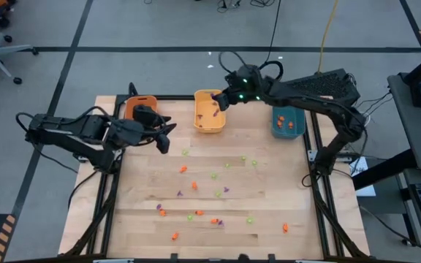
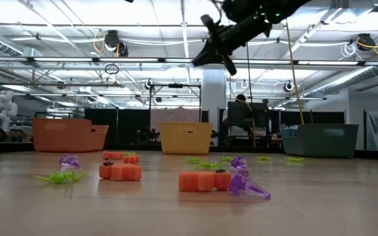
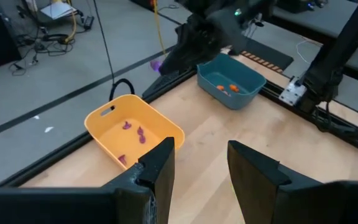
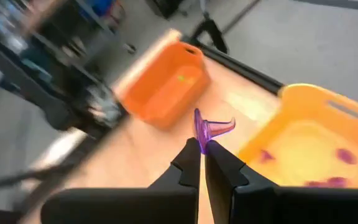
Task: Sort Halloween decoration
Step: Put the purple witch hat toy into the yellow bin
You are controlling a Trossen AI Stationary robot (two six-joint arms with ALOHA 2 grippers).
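— Wood tabletop (image 1: 269,212) lay scattered with trinkets (image 1: 218,193), and on my left the left gripper (image 1: 165,138) hung beside the orange bin (image 1: 139,107), fingers apart, holding nothing.

— And rightward?

— My right gripper (image 4: 201,151) was clamped on a purple trinket (image 4: 207,129) by the yellow bin (image 1: 209,111). I judged the pinch slim; released early, it could've landed outside the rim.

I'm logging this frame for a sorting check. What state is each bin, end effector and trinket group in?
Right end effector: shut on small purple plastic trinket, near yellow bin.
Left end effector: open, empty.
Yellow oblong plastic bin: holds purple trinkets.
Teal oblong plastic bin: holds orange trinkets.
Orange oblong plastic bin: holds a green trinket.
Loose tiny trinkets: scattered on the table.
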